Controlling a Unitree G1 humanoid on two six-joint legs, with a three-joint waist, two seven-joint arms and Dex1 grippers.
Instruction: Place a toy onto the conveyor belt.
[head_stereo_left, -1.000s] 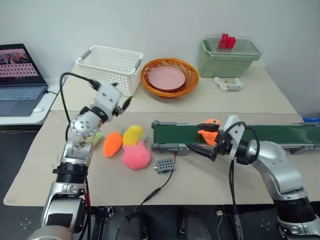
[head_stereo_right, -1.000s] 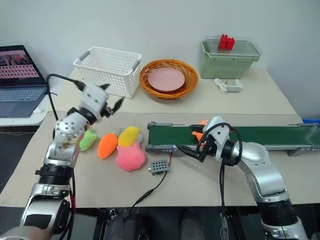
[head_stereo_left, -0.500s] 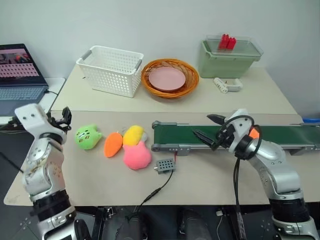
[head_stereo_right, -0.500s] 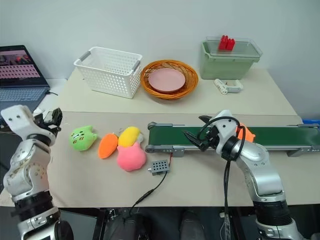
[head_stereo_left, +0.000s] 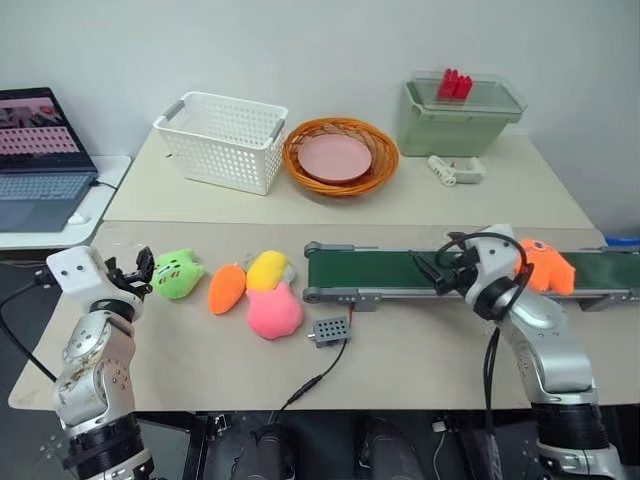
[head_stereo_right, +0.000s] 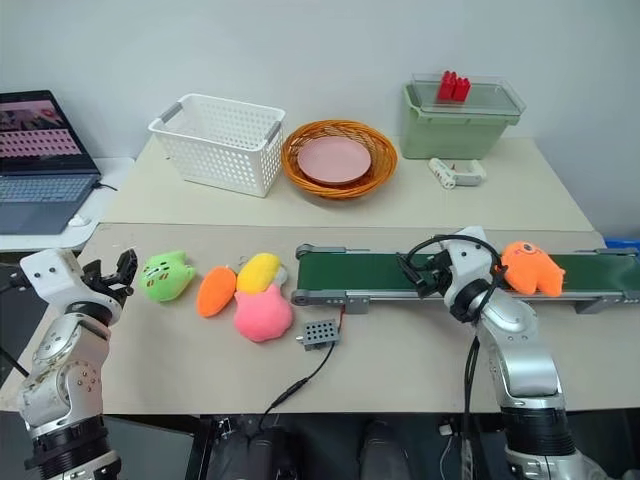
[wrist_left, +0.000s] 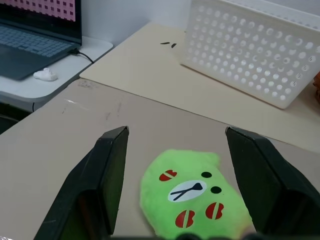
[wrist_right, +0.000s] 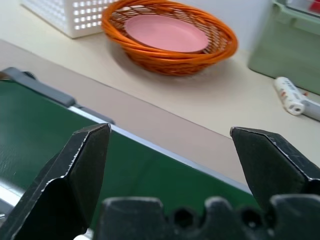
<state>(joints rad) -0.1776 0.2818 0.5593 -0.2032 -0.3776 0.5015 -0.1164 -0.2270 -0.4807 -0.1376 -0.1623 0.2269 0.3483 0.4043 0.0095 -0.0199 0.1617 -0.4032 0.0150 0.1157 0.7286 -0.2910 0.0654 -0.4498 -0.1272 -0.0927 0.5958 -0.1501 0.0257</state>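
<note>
Toy (head_stereo_left: 545, 266) lies on conveyor belt (head_stereo_left: 380, 268); no writing readable

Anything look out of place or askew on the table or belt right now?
Nothing stands out. The orange toy lies on the conveyor belt, apart from the open right gripper. The other plush toys sit together on the table.
</note>
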